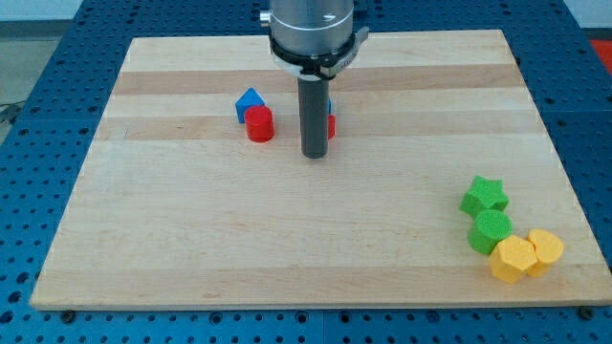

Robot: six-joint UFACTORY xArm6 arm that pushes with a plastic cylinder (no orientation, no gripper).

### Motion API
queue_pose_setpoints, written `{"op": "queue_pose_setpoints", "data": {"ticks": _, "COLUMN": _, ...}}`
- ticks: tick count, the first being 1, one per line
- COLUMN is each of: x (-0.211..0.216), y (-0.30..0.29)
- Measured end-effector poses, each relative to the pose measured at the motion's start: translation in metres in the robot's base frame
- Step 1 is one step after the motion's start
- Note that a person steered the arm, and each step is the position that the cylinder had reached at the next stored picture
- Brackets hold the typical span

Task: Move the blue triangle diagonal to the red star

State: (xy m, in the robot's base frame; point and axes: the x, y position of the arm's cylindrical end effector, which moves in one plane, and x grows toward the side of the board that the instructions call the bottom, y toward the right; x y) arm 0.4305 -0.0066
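Observation:
My tip (315, 155) rests on the board just left of centre in the upper half. Right behind the rod, slivers of a red block (332, 126) and a blue block (330, 103) show at its right edge. The rod hides most of both, so I cannot make out their shapes. To the left, a blue block with a pointed top (250, 101) touches a red cylinder (259, 124) just below it. My tip is about a rod's width to the right of the red cylinder and slightly below it.
At the lower right a green star (484, 195), a green cylinder (490, 230) and two yellow blocks (513, 259) (545, 250) sit clustered near the wooden board's right edge (564, 182).

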Motion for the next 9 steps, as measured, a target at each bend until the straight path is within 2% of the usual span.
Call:
{"op": "queue_pose_setpoints", "data": {"ticks": 1, "x": 0.007, "y": -0.008}}
{"op": "queue_pose_setpoints", "data": {"ticks": 2, "x": 0.041, "y": -0.059}}
{"op": "queue_pose_setpoints", "data": {"ticks": 3, "x": 0.054, "y": -0.115}}
{"op": "queue_pose_setpoints", "data": {"ticks": 4, "x": 0.034, "y": -0.155}}
{"op": "queue_pose_setpoints", "data": {"ticks": 6, "x": -0.144, "y": -0.169}}
{"op": "queue_pose_setpoints", "data": {"ticks": 7, "x": -0.152, "y": -0.169}}
{"op": "queue_pose_setpoints", "data": {"ticks": 8, "x": -0.124, "y": -0.151}}
{"op": "queue_pose_setpoints", "data": {"ticks": 9, "x": -0.083, "y": -0.11}}
